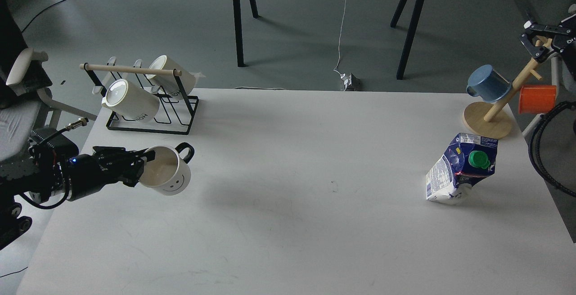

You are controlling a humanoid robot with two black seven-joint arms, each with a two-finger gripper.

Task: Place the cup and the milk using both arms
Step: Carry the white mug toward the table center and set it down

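A white mug with a smiley face and black handle (168, 177) is held above the table at the left, about upright. My left gripper (143, 165) is shut on its near rim. A blue and white milk carton with a green cap (461, 168) stands upright on the table at the right. My right gripper (537, 43) is far from it, at the upper right edge by the top of the wooden mug tree (497, 104); its fingers look spread and hold nothing.
A black wire rack (150, 106) with two white mugs stands at the back left. The mug tree carries a blue cup (488, 83) and an orange cup (537, 98). The white table (292, 187) ends close to the carton's right. Black cables hang at the right edge.
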